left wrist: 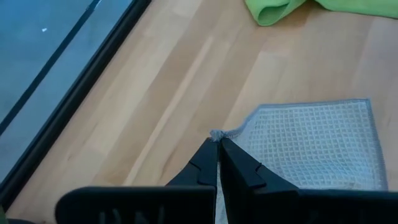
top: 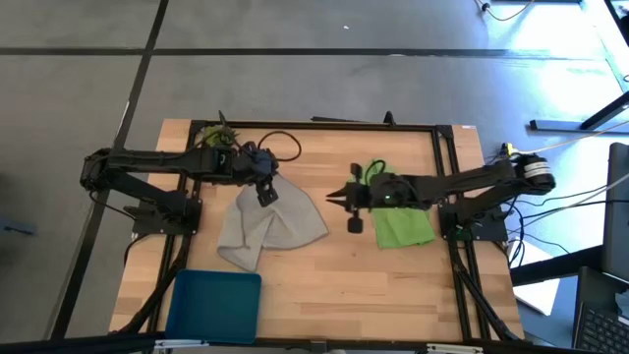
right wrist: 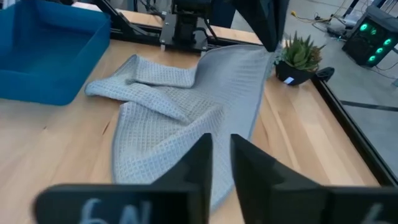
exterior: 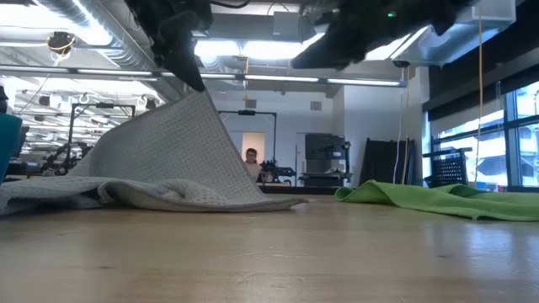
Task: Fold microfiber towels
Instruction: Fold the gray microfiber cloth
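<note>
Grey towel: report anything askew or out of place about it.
The grey towel is not flat: the left gripper pinches one corner and holds it up off the table, while the rest lies bunched and creased. Nothing looks torn or spilled.

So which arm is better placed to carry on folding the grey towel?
The left: its pincer is shut on a corner of the grey towel, lifting it. The right pincer holds nothing, above bare table beside the green towel.

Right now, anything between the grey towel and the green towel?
Nothing on the table: bare wood between grey towel and green towel in the high view; the right tool hovers above.
</note>
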